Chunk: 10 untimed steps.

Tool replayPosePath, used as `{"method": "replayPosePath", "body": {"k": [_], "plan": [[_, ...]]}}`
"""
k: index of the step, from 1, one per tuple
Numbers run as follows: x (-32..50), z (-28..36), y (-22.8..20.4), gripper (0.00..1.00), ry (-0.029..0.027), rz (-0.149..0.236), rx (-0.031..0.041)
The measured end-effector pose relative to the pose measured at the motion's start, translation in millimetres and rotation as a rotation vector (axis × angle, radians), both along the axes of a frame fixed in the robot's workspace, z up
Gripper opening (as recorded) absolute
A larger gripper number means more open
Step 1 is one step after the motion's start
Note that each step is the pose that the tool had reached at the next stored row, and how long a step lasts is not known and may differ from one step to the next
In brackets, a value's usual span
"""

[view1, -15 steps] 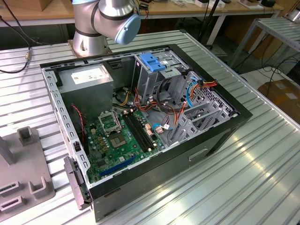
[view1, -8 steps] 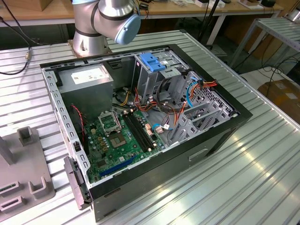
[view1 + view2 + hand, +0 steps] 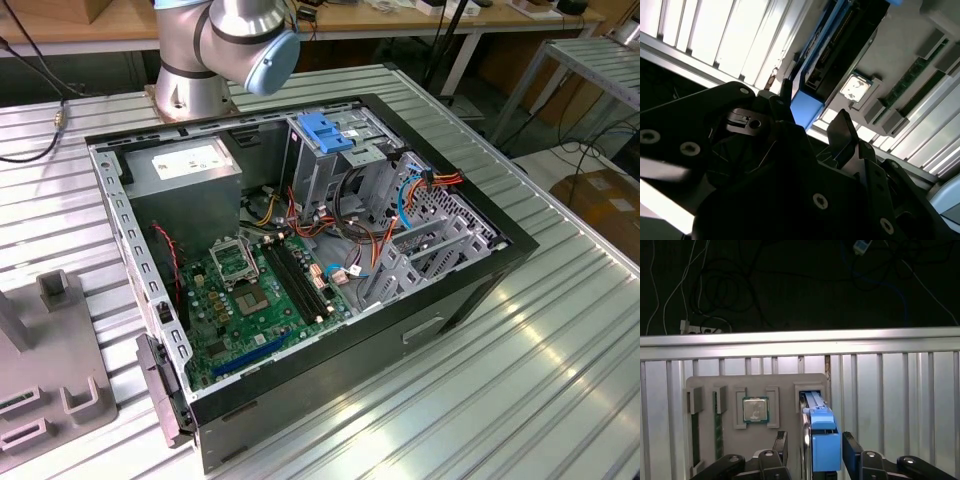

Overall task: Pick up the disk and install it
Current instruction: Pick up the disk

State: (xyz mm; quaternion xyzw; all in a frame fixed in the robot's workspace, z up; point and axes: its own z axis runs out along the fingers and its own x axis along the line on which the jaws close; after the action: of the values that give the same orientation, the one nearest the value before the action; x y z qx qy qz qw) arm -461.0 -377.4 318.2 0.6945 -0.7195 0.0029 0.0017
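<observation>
- A ribbed metal table (image 3: 560, 330) is carrying everything.
- An open black computer case (image 3: 380, 350) is lying on its side in the middle.
- A grey holder tray (image 3: 50, 350) is resting flat at the exterior view's left.
- The arm's base (image 3: 190, 95) is standing behind the case.

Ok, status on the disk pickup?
Claw open, straddling upright blue-framed silver metal disk. Disk seated in grey plastic holder slot, not lifted. Neighbouring pocket holds square silver chip, apart.

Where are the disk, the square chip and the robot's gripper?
the disk (image 3: 824, 450), first wrist view, on its blue carrier's end.
the square chip (image 3: 755, 410), first wrist view, on the middle of its metal top.
the gripper (image 3: 815, 441), first wrist view, midway between its two fingertips.
</observation>
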Motion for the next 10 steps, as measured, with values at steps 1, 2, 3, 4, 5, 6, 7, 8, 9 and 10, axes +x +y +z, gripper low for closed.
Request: {"method": "replayPosePath", "body": {"k": [1,2,3,4,5,6,7,8,9,10], "plan": [[0.0,-1.4,0.0,0.56,0.0001,0.000,0.0009],[0.0,-2.4,0.0,0.56,0.0002,0.000,0.0014],[0.0,-3.1,0.0,0.56,0.0003,0.000,0.0018],[0.0,-3.2,0.0,0.56,0.0005,0.000,0.0018],[0.0,-3.3,0.0,0.56,0.0004,0.000,0.0021],[0.0,-3.3,0.0,0.56,0.0004,0.000,0.0024],[0.0,-3.5,0.0,0.56,0.0003,0.000,0.0024],[0.1,-3.7,0.0,0.56,0.0003,0.000,0.0024],[0.1,-3.9,0.1,0.56,0.0003,0.000,0.0025],[0.1,-4.3,0.5,0.56,0.0003,0.000,0.0025]]}}
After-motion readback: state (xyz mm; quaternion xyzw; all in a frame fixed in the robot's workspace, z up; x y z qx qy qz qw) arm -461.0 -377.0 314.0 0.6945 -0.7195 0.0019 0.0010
